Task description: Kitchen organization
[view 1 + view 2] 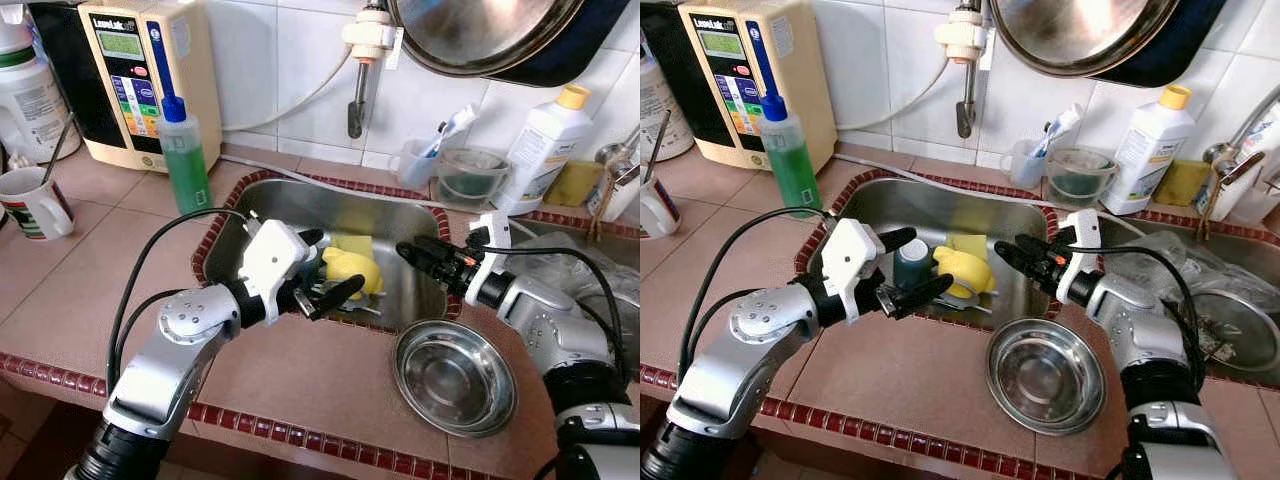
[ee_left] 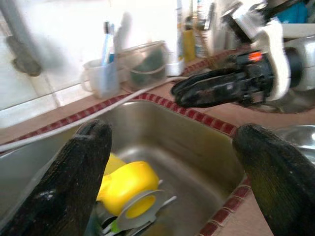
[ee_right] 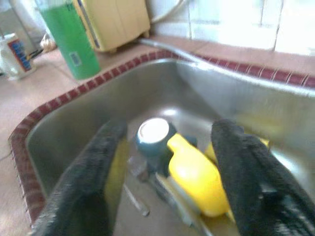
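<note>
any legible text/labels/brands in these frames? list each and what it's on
"Leve..." – partial brand at the top of the beige wall appliance; the remaining letters are too blurred to read.
Appliance display and coloured buttons: too small to read.
White bottle with yellow cap: label print is unreadable.
Green bottle: label in the right wrist view is blurred.
Mug: pattern only, no readable words.

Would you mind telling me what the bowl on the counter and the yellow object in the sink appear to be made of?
The bowl looks like polished stainless steel: silvery, with mirror-like reflections. The yellow object seems to be smooth, glossy plastic, given its uniform colour and soft highlights, though that is less certain.
</note>
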You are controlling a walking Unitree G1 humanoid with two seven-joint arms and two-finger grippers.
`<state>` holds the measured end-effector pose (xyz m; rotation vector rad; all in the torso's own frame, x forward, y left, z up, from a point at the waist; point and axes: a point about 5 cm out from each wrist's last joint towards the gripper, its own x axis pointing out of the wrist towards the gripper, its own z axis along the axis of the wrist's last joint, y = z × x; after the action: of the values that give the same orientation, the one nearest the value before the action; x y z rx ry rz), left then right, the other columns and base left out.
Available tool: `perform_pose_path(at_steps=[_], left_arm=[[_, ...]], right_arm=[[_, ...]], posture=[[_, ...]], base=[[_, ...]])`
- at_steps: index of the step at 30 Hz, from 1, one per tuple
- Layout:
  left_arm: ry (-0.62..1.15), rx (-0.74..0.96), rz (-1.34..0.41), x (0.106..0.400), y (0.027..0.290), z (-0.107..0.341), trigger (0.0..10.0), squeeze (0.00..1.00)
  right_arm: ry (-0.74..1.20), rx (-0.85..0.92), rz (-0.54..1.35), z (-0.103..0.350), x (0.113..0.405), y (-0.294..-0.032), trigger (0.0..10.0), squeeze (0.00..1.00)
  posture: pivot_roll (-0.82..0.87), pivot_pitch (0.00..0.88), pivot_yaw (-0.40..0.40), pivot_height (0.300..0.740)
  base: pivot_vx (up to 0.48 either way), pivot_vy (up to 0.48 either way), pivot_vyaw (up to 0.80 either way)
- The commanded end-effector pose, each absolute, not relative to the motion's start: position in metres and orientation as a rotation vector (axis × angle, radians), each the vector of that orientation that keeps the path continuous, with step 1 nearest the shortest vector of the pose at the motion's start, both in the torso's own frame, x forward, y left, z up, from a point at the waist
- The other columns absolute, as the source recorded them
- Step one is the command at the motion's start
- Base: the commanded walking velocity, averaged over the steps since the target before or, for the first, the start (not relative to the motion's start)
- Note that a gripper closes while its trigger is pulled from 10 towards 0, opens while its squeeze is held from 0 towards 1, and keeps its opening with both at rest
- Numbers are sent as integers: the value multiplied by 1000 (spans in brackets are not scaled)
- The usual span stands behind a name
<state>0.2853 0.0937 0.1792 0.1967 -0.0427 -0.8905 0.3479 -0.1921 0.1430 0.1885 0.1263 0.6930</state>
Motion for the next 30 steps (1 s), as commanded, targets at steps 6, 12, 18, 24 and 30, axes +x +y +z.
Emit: perform_pose_path(at_steps=[6,12,18,24,30], left_arm=[[-1,109,-729,308,108,177,10000,0],[-9,109,-523,326,119,171,10000,0],[-15,53,-468,336,119,170,10000,0],[-30,10,-456,340,117,172,10000,0],[-52,-13,-426,341,119,168,10000,0]], right_arm=[[-11,130,539,157,349,-186,10000,1000],[-119,144,435,164,340,-173,10000,1000],[-192,125,282,165,331,-165,10000,1000],[-225,26,190,164,324,-162,10000,1000],[-248,-22,157,162,314,-152,10000,1000]], posture=[[-1,6,-33,740],[-11,0,-23,740],[-18,0,-16,740],[-19,0,-10,740],[-25,0,-6,740]], base=[[0,0,0],[0,0,0],[0,0,0],[0,0,0],[0,0,0]])
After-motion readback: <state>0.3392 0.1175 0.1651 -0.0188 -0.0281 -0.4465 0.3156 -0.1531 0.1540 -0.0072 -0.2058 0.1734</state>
